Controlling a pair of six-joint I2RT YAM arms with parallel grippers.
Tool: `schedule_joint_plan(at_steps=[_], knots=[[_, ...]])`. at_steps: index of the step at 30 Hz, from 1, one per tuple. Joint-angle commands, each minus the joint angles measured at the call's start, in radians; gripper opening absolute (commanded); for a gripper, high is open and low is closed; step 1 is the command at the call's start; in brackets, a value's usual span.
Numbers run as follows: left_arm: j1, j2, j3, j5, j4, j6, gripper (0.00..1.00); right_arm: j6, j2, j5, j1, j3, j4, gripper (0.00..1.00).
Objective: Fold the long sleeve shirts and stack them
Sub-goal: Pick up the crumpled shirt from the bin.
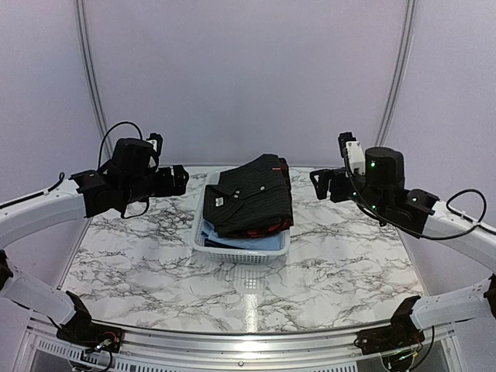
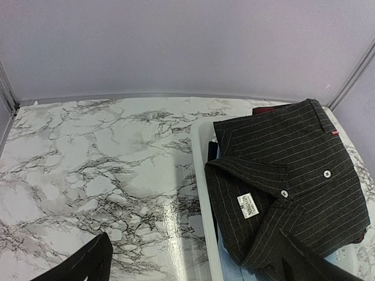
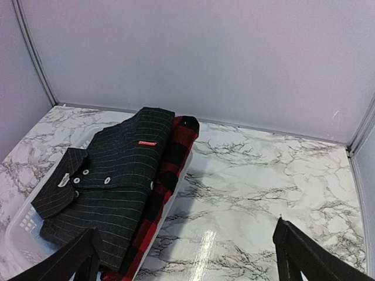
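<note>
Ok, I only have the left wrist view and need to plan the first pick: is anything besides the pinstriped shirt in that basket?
Observer: Yes, a red-and-black checked shirt lies under the pinstriped shirt, showing along its right edge.
Operator: Where is the right hand?
Observer: The right hand hangs to the right of the basket, open and empty.
Operator: And my left hand?
Observer: The left hand hovers left of the basket, open, touching nothing.
</note>
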Motion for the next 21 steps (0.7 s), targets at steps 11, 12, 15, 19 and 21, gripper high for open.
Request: schedule_joint_plan(at_steps=[11,12,15,19,21], knots=[[-0.016,0.037,0.102,-0.048,-0.021,0.036,0.99,0.059,0.045,0.086,-0.033,0.011,0.011,0.98],[-0.017,0.035,0.106,-0.039,-0.024,0.037,0.99,0.062,0.055,0.075,-0.032,0.016,0.008,0.99],[-0.017,0.037,0.115,-0.003,-0.028,0.039,0.99,0.066,0.093,0.039,-0.018,0.036,-0.009,0.99],[-0.017,0.04,0.117,0.05,-0.046,0.021,0.99,0.071,0.169,0.009,0.024,0.079,-0.047,0.98],[-0.018,0.044,0.106,0.078,-0.053,0.006,0.99,0.076,0.219,-0.006,0.041,0.106,-0.067,0.97]])
